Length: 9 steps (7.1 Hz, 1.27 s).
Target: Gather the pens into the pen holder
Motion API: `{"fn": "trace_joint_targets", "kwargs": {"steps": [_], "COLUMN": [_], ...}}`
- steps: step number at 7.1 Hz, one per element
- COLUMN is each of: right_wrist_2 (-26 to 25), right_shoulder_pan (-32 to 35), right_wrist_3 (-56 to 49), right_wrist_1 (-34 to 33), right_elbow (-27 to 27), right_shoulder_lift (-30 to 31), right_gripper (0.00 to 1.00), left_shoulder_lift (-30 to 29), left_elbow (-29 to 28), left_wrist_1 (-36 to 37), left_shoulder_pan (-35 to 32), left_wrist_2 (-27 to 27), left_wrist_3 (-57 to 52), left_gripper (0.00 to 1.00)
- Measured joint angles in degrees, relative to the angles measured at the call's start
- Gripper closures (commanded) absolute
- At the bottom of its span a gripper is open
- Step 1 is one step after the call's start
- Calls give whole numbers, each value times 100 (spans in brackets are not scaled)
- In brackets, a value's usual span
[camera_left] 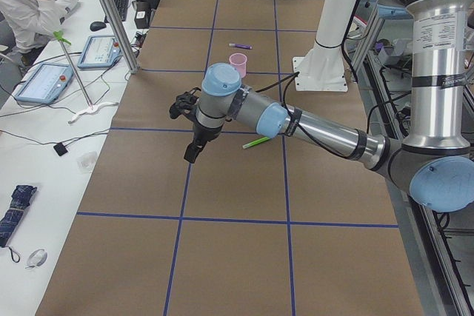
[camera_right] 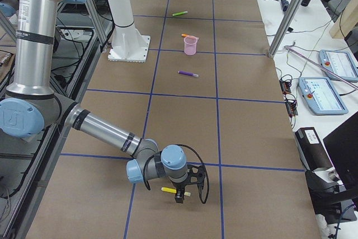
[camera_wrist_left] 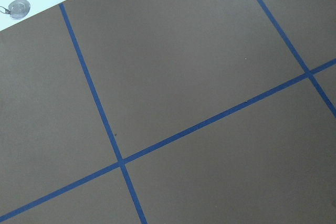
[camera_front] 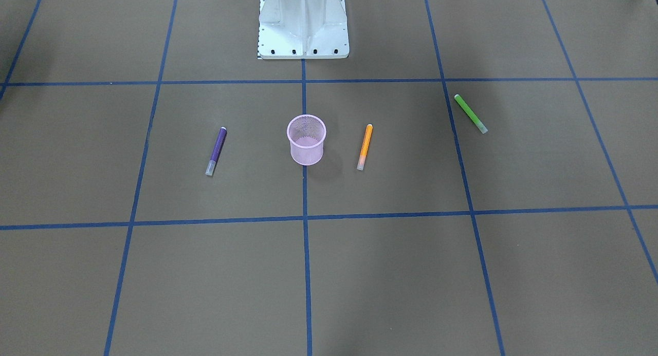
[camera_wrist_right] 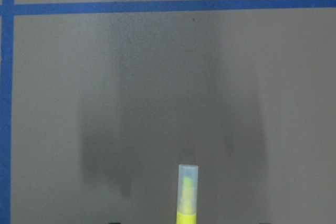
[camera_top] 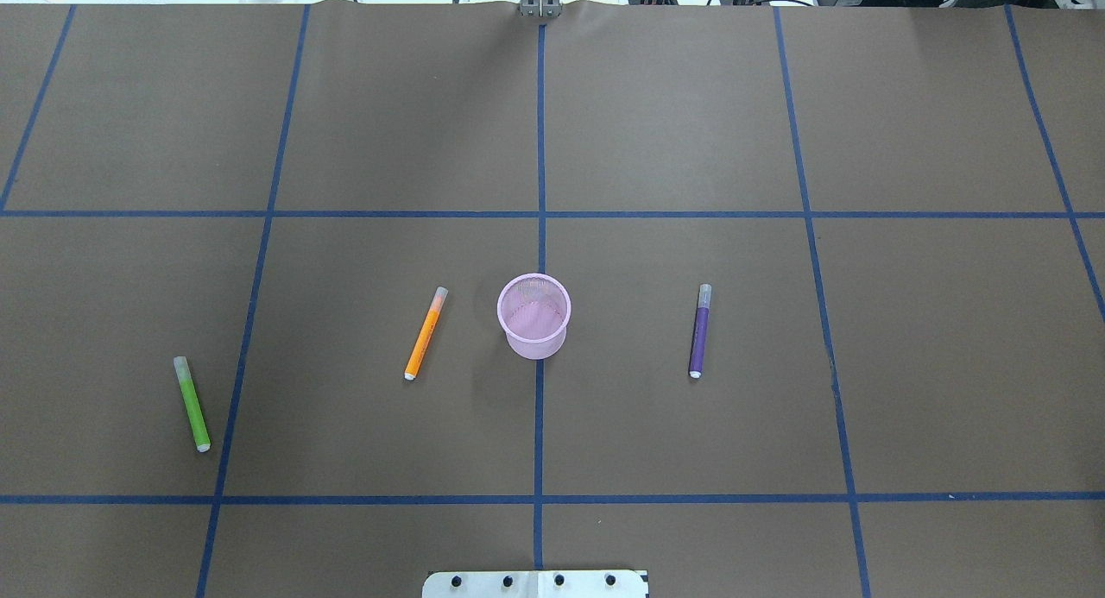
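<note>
Pen holder (camera_front: 306,139) is standing between purple pen (camera_front: 216,151) and orange pen (camera_front: 365,147).
Overhead, green pen (camera_top: 191,403) is lying well apart. Side views: left gripper (camera_left: 192,152) is hanging free, right gripper (camera_right: 180,194) at yellow pen (camera_right: 169,190); openings unreadable.

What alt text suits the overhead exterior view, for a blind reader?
An empty pink mesh pen holder stands upright on a brown table with blue grid lines. Three pens lie apart from it: orange pen near its left, green pen farther left, purple pen at its right.
</note>
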<state>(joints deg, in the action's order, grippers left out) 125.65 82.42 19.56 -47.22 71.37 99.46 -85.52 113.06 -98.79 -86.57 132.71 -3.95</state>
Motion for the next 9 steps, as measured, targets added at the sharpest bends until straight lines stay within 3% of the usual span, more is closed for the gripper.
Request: {"fn": "trace_joint_targets", "kwargs": {"steps": [9], "right_wrist_2": [228], "right_shoulder_pan": [-54], "right_wrist_3": [127], "right_wrist_1": [37], "right_elbow": [-499], "right_shoulder_lift": [-233], "right_gripper": [50], "left_shoulder_lift": [0], "left_elbow": [9], "left_wrist_1": [-9], "left_shoulder_pan": [0], "left_wrist_2": [0], "left_wrist_3": [0], "left_gripper": [0]}}
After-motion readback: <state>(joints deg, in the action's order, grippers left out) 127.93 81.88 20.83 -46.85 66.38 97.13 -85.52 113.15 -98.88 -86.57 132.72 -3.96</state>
